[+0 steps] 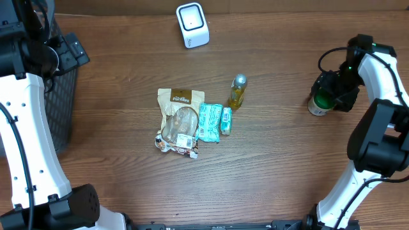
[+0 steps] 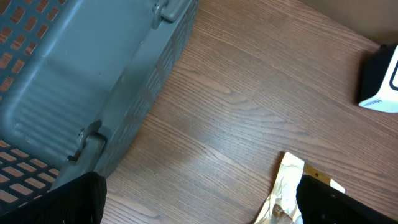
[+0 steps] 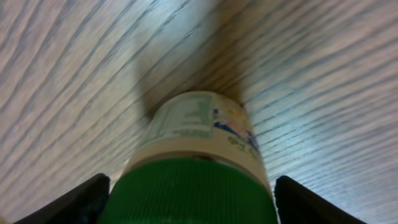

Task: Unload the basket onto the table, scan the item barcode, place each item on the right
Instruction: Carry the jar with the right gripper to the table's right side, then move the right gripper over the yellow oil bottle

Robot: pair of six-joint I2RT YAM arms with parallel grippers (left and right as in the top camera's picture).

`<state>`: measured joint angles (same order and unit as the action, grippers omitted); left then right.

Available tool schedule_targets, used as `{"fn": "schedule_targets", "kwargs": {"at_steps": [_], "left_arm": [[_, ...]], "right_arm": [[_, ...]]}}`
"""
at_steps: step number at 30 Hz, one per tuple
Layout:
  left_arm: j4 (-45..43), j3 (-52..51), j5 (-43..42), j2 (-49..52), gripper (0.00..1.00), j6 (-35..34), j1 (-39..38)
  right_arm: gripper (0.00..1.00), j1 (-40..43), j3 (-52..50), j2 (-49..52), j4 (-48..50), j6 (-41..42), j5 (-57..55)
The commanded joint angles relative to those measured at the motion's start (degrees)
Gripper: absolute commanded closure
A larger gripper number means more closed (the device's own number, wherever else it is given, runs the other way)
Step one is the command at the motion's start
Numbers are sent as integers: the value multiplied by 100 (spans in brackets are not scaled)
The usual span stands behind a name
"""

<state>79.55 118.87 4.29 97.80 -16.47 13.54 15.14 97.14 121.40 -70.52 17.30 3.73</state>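
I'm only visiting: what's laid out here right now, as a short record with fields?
scanner: white box, top of the overhead view
centre pile: snack bag, two teal packets, small yellow bottle standing
basket: grey, at the left
left gripper: open, empty, near basket
right gripper: fingers either side of green-lidded jar; grip unclear

We see soft, even light and faint shadows overhead. Inside the right gripper [image 3: 196, 202] the green-capped jar [image 3: 199, 124] is blurred, throwing a dark shadow ahead across the table [image 3: 62, 62].
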Motion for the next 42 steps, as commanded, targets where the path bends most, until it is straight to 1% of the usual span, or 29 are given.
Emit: {"fn": "schedule_targets", "kwargs": {"at_steps": [1,5,11,14,16,18,21,24,26,29,33,37,38,42], "left_arm": [[-7,44,-28,33,0,20,-4],[-7,44,-28,33,1,20,-4],[-7,44,-28,33,1,20,-4],[-7,44,-28,33,0,20,-4],[-7,44,-28,33,0,20,-4],[-7,44,-28,33,1,20,-4],[-7,44,-28,33,1,20,-4],[-7,44,-28,33,0,20,-4],[-7,44,-28,33,0,20,-4],[-7,44,-28,33,0,20,-4],[-7,44,-28,33,0,20,-4],[-7,44,-28,33,0,20,-4],[-7,44,-28,33,0,20,-4],[-7,44,-28,33,0,20,-4]], "right_arm": [[13,-144,-46,-42,105,225,-535],[13,-192,101,-55,111,227,-603],[13,-319,1235,-192,-579,243,-601],[14,-551,1845,-282,-960,219,-568],[16,-769,2127,-326,-1172,-17,-356],[16,-1069,2295,-385,-1377,-149,-227],[16,-1486,2304,-487,-1464,-142,7],[16,-1943,2304,-544,-1421,122,160],[16,-2240,2304,-570,-1283,291,175],[16,-2627,2304,-579,-933,330,146],[11,-3110,2304,-579,-527,396,-219],[6,-3482,2304,-579,-365,398,-636],[0,-3565,2304,-579,-369,398,-649],[0,-3766,2286,-575,-518,610,-654]]}}
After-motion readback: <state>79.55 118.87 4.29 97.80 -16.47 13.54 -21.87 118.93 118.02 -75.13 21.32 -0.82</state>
